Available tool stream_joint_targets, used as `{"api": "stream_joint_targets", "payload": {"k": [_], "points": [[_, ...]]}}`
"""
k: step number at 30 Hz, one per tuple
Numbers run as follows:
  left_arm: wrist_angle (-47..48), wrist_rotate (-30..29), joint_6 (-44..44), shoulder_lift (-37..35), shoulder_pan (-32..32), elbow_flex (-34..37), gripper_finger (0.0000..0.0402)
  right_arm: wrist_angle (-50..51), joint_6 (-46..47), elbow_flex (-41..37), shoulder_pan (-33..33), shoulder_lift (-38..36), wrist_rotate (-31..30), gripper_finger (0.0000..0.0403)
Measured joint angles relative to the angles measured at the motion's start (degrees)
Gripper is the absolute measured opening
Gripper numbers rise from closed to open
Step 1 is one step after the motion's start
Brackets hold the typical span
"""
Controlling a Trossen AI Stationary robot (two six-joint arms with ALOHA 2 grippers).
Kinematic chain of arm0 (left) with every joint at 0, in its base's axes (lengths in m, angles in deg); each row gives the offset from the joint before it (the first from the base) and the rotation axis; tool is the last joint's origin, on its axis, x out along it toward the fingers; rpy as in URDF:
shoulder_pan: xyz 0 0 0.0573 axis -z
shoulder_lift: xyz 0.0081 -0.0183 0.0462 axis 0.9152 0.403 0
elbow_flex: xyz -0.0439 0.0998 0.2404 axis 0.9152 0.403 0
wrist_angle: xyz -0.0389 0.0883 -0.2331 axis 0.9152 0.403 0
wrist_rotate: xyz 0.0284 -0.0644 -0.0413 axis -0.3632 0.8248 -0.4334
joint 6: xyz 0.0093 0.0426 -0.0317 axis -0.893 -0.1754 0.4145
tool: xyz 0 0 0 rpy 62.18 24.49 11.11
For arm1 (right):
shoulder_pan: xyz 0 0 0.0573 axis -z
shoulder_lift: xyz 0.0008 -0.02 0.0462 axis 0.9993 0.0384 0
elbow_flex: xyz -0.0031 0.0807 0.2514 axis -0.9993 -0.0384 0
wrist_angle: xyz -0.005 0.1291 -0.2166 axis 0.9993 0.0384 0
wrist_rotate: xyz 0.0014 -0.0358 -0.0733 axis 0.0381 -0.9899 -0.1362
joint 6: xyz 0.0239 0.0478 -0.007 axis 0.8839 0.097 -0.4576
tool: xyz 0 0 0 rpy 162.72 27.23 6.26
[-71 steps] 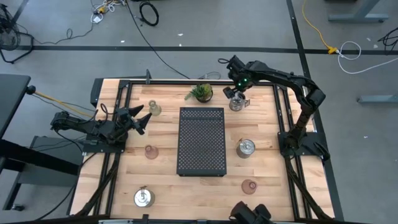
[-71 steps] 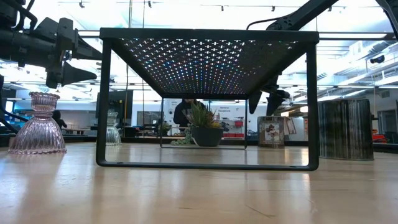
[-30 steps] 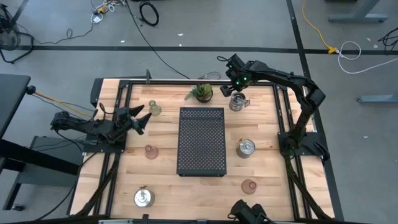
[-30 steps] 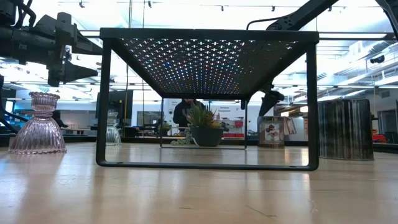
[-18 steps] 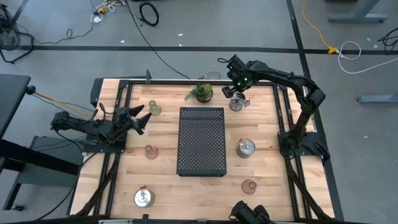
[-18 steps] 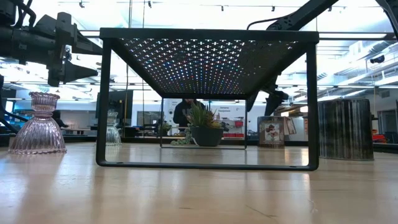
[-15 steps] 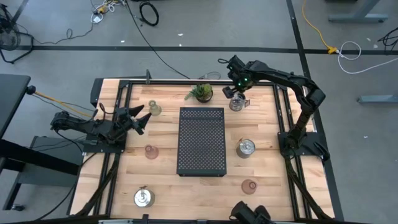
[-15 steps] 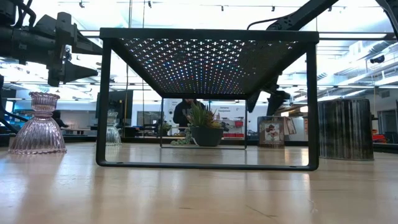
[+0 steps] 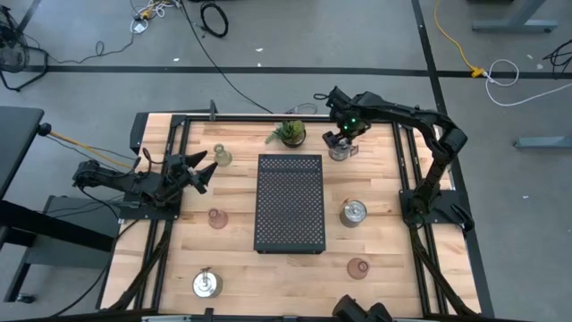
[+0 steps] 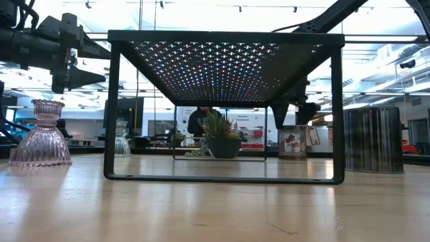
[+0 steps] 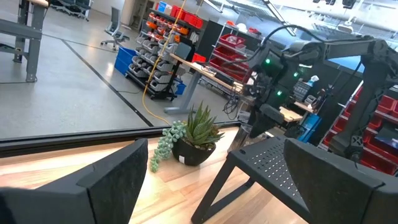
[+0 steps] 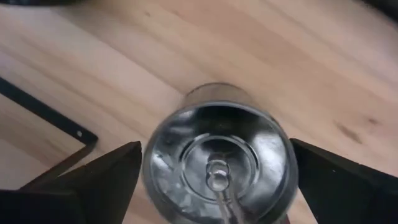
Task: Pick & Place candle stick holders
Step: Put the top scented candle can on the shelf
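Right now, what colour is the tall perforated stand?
Black stand, dotted with small holes; clearest in the high view.

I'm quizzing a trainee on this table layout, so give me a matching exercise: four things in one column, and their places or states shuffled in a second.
Things:
1. potted plant
2. right gripper
3. left gripper
4. black tray

Places or states:
A. open, straddling the silver candle holder at the far right of the table
B. in the middle of the table, on its legs
C. at the far edge, just beyond the tray
D. open, holding nothing, above the table's left side

Pairs: 1-C, 2-A, 3-D, 4-B
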Motion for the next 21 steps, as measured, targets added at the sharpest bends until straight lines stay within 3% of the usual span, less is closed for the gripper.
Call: {"api": "stream_joint_targets", "payload": {"k": [13, 21], "points": [[0.0, 0.0, 0.0, 0.0, 0.0, 0.0, 0.0378, -0.7, 0.8, -1.8, -0.1, 0.0, 1.4, 0.04], [0.0, 0.0, 0.0, 0.0, 0.0, 0.0, 0.0378, -2.2, 0.7, -1.8, -0.9, 0.0, -1.0, 0.04]]}}
